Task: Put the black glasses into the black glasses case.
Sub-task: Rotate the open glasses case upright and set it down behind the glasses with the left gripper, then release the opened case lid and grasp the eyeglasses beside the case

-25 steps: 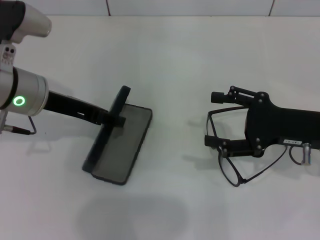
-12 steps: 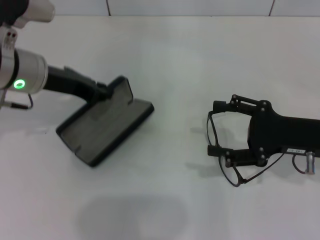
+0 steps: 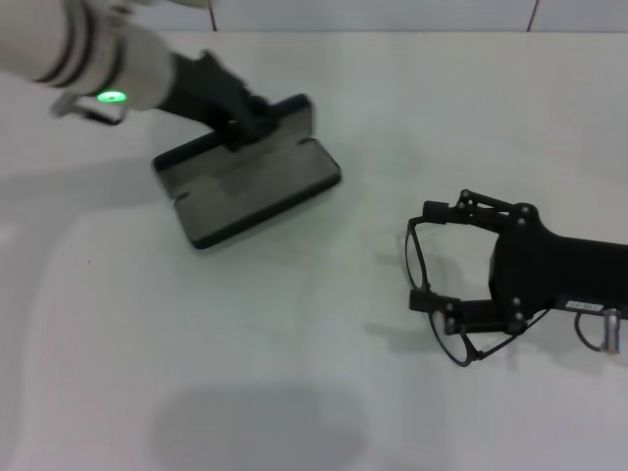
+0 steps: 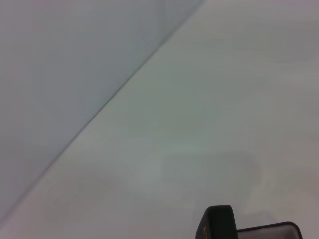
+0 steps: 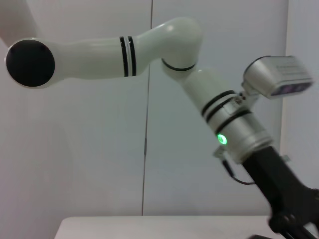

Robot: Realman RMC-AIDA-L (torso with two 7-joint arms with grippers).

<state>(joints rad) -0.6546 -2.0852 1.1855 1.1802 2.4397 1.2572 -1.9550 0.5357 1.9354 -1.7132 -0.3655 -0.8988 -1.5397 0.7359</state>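
The black glasses case (image 3: 257,186) is held open above the far left of the white table, its lid (image 3: 294,116) raised. My left gripper (image 3: 245,123) is shut on the lid. A corner of the case shows in the left wrist view (image 4: 218,223). The black glasses (image 3: 457,345) lie on the table at the right. My right gripper (image 3: 428,255) is open, with one finger (image 3: 444,210) over the far end of the frame and the other (image 3: 434,299) over its middle. The right wrist view shows neither glasses nor case.
The white table (image 3: 294,324) stretches bare between case and glasses and toward the near edge. A wall runs along the far edge (image 3: 392,15). The left arm (image 5: 234,134) shows in the right wrist view, reaching down over the table.
My left gripper has carried the open case farther away and to the right, turning it. My right gripper has shifted slightly toward the near edge; the glasses have stayed put.
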